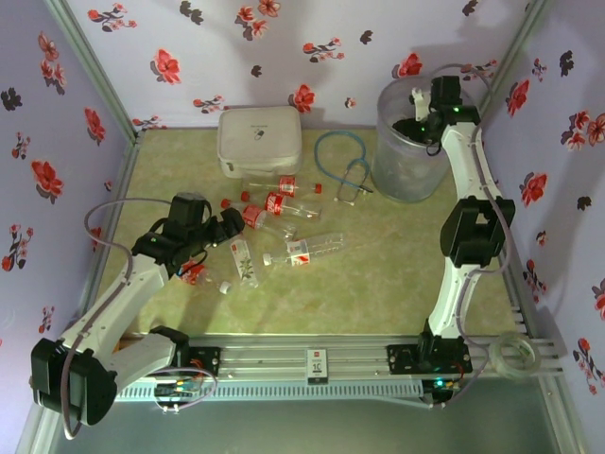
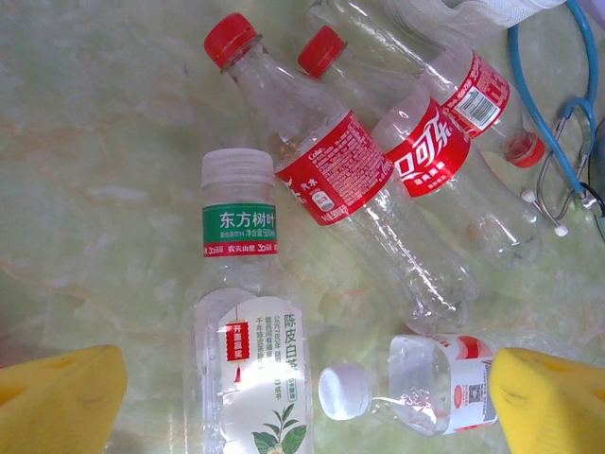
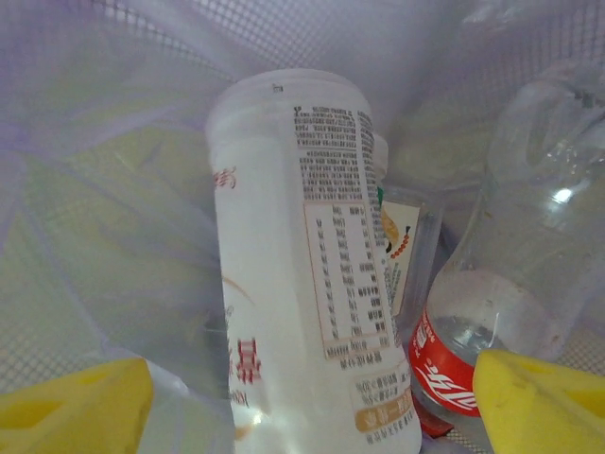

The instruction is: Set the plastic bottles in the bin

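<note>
Several plastic bottles lie on the table's middle. Three red-labelled ones [image 1: 276,202] [image 2: 331,170] lie side by side, with a white-and-green-labelled one [image 1: 244,263] [image 2: 250,359] and a white-capped one [image 1: 317,248] [image 2: 416,383] nearer. My left gripper [image 1: 227,227] [image 2: 302,416] hovers open above these, its yellow fingers [image 2: 57,402] wide on either side of the last two. The bin [image 1: 408,142] [image 3: 113,142] stands at the back right. My right gripper [image 1: 421,118] [image 3: 307,416] is down inside it, open. A white-labelled bottle [image 3: 302,274] stands loose between its fingers [image 3: 539,402], beside a red-labelled bottle [image 3: 510,312].
A white rectangular case [image 1: 258,140] sits at the back centre, by the wall. A blue stethoscope [image 1: 345,170] [image 2: 558,142] lies between the case and the bin. Another bottle [image 1: 194,274] lies partly under my left arm. Flowered walls close in three sides.
</note>
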